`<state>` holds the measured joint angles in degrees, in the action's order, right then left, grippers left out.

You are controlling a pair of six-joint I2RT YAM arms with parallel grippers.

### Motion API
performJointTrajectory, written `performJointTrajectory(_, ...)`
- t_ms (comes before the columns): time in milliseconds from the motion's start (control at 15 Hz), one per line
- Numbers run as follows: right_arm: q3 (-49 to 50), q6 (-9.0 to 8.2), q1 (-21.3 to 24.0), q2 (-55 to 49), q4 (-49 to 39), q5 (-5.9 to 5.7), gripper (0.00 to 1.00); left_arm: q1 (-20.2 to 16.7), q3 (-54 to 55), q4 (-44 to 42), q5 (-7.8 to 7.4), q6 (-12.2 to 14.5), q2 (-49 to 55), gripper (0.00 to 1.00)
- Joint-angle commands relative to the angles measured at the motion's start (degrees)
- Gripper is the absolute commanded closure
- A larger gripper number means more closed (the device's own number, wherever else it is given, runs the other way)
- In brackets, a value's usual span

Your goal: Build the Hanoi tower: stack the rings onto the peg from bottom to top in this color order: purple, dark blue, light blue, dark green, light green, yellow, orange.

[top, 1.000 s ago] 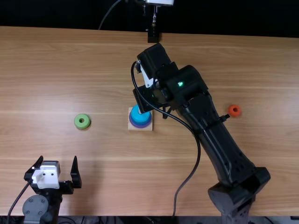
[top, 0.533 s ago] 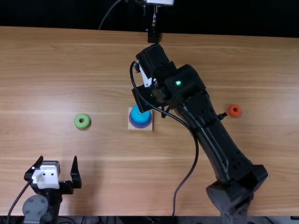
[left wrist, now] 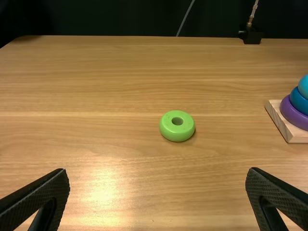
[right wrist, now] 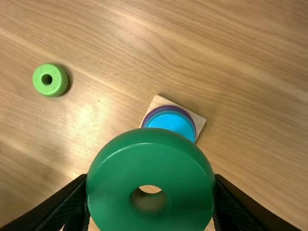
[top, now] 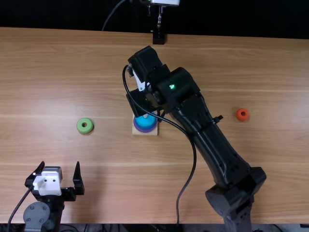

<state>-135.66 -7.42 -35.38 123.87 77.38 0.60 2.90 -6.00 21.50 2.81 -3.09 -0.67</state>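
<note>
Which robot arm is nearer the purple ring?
Right. The right end effector holds the dark green ring close by the purple ring; the left end effector is farther off, toward the front left.

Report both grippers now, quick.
Left gripper: open, holding nothing.
Right gripper: closed on the dark green ring, held above the tower base.

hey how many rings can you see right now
6: purple, dark blue and light blue stacked on the base, dark green in the right gripper, light green and orange on the table. Others may be hidden.
</note>
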Motion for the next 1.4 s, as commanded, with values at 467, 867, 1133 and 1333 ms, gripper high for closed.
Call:
performJointTrajectory(467, -0.75, 0.04, 0.04, 0.75, 0.3, -0.07, 1.0, -0.35, 6.0, 4.55, 0.25, 0.25, 0.67, 0.0)
performJointTrajectory(867, -0.75, 0.04, 0.22, 0.67, 0.62, -0.18, 1.0, -0.35, 6.0, 4.55, 0.25, 0.25, 0.67, 0.0)
performJointTrajectory(1133, 0.57, 0.25, 1.19, 0.67, 0.62, -0.18, 1.0, -0.35, 6.0, 4.55, 0.25, 0.25, 0.67, 0.0)
performJointTrajectory(1333, 1.01, 0.46, 1.8, 0.75, 0.62, -0.18, 1.0, -0.35, 6.0, 4.55, 0.25, 0.25, 0.67, 0.0)
